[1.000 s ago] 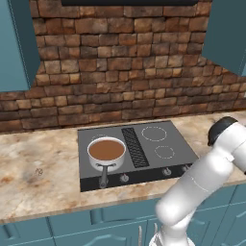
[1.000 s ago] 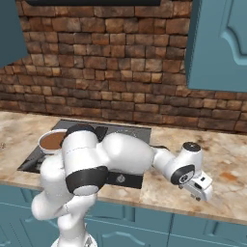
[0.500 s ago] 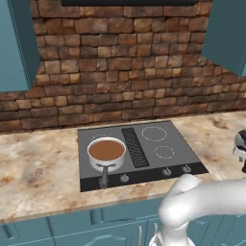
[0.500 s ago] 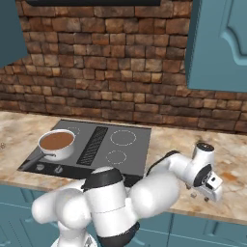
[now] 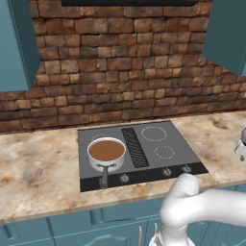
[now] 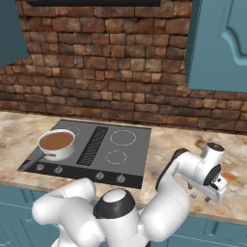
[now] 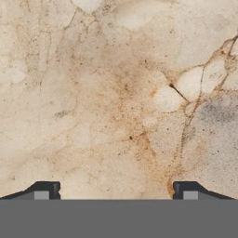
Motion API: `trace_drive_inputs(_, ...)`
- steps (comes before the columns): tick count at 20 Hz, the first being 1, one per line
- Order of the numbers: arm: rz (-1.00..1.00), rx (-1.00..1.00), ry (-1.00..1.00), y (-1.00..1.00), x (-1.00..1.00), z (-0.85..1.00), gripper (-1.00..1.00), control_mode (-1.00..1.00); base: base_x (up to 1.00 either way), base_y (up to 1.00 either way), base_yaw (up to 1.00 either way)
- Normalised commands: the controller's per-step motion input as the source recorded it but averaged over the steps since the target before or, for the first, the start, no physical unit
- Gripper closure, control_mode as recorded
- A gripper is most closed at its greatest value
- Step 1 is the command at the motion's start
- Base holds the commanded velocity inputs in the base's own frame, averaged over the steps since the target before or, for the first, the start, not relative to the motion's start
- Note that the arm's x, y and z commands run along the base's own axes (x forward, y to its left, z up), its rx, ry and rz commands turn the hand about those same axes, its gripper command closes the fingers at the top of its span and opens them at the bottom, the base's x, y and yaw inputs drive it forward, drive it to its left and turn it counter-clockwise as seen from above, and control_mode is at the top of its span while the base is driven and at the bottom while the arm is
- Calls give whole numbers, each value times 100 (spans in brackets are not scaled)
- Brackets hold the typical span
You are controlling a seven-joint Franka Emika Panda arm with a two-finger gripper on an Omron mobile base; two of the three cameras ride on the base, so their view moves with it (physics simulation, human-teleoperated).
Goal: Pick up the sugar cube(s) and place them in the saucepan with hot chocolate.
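Saucepan [image 5: 106, 151] of hot chocolate sits on the stove's front left burner, well apart from the claw [image 6: 208, 194], which hangs spread and empty over bare bench [image 7: 116, 93] at far right. No sugar cube is discernible beneath it, so closing here would likely grab nothing.

Light is even and bright, rendered flat, with only soft shading. The beige marbled stone bench [image 7: 116, 93] looks slightly blurred up close; the red-brown brick wall [image 5: 120, 72] stays sharp, without glare.
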Motion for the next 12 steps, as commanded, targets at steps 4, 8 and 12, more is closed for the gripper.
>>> trace_drive_inputs(4, 0, 1, 1, 9, -1, -11, -100, -100, 0, 0, 0)
trace_drive_inputs(8, -1, 0, 4, 17, -6, -13, -100, -100, 0, 0, 0)
trace_drive_inputs(12, -9, 0, 0, 22, -32, -13, -100, -100, 0, 0, 0)
